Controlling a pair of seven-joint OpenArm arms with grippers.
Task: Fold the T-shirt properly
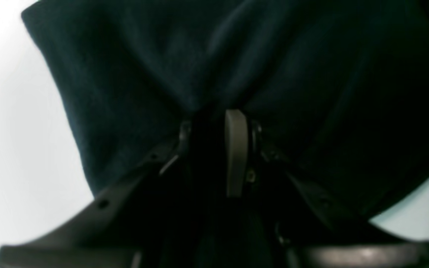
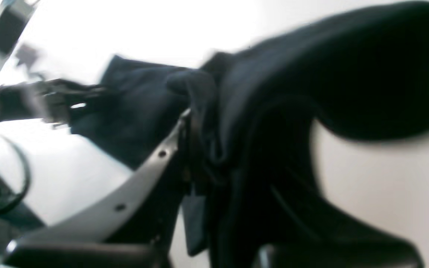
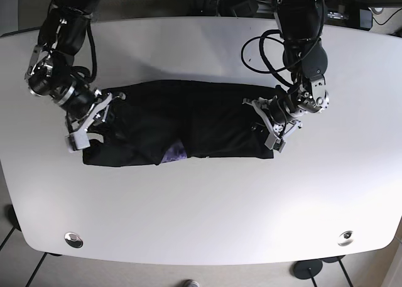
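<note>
because the fold needs one end held down while the other is lifted, my left tool (image 3: 271,125) and right tool (image 3: 90,120) each pinch bunched cloth at opposite ends of the t-shirt (image 3: 182,130), stretched dark across the table (image 3: 207,211).

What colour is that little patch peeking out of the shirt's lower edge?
Purple, against the black T-shirt; the base view shows it best.

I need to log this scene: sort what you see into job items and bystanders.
Job:
T-shirt, dark, stretched across the table
left gripper, shut on the T-shirt
right gripper, shut on the T-shirt

Bystanders:
black cables near the left arm's base
</note>
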